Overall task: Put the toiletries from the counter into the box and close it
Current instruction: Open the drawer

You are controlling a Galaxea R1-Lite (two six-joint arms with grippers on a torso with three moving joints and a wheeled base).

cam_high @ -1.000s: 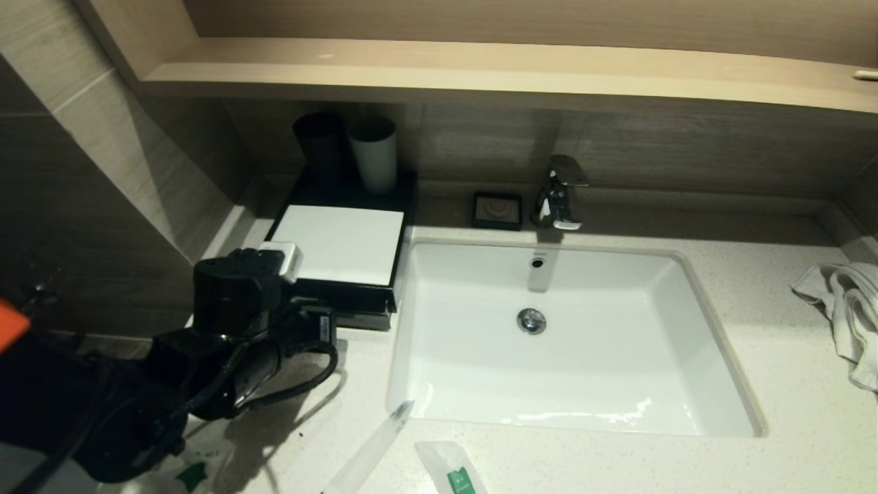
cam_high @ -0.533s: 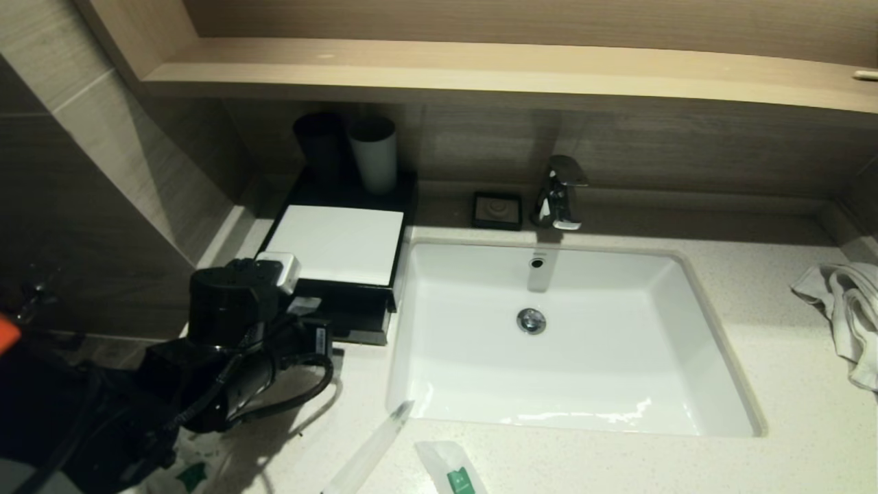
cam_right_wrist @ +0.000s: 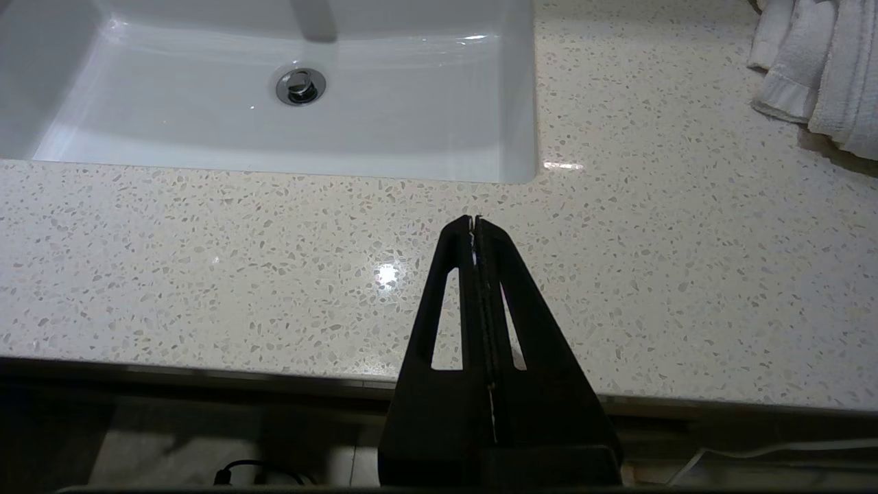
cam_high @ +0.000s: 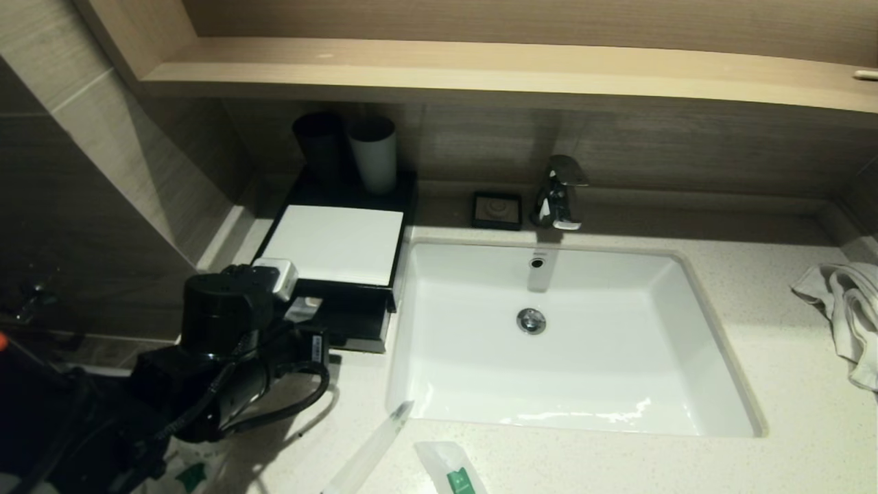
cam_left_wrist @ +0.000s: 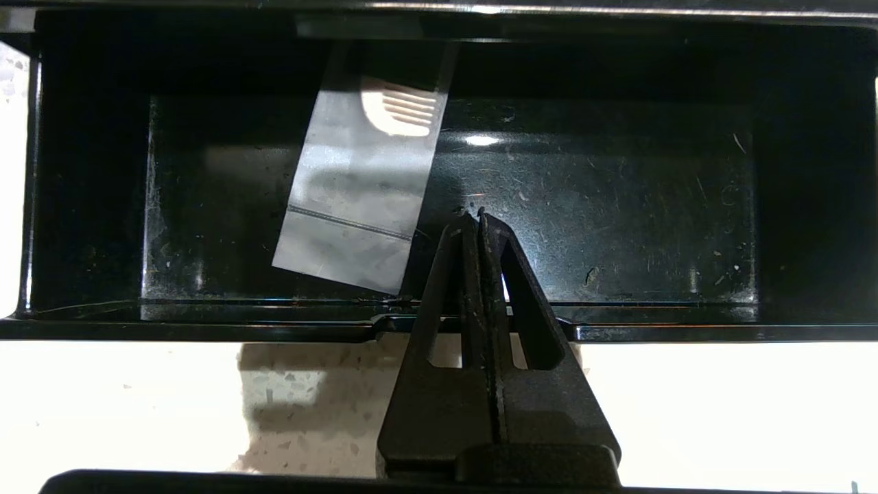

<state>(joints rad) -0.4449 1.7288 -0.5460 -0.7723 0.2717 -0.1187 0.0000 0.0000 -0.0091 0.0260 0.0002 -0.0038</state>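
Observation:
The black box (cam_high: 336, 243) with its white top panel sits left of the sink, its front drawer (cam_left_wrist: 617, 206) pulled out. A clear packet holding a white comb (cam_left_wrist: 357, 199) lies inside the drawer. My left gripper (cam_left_wrist: 478, 214) is shut, its tips reaching over the drawer's front wall (cam_left_wrist: 206, 322) with nothing between them. On the counter (cam_high: 789, 384) near the front edge lie a long clear-wrapped stick (cam_high: 374, 446), a sachet with a green label (cam_high: 453, 473) and another green-labelled sachet (cam_high: 192, 475) partly under my left arm. My right gripper (cam_right_wrist: 475, 219) is shut and empty above the counter's front right.
The white sink basin (cam_high: 569, 384) fills the middle, with the faucet (cam_high: 559, 192) and a small black soap dish (cam_high: 497, 209) behind it. A black cup (cam_high: 319, 147) and a white cup (cam_high: 374, 154) stand on the back part of the box's top. A white towel (cam_high: 847, 309) lies at the right.
My left arm has drawn back toward the counter's front, and the drawer has slid further out of the box. The packet inside now shows.

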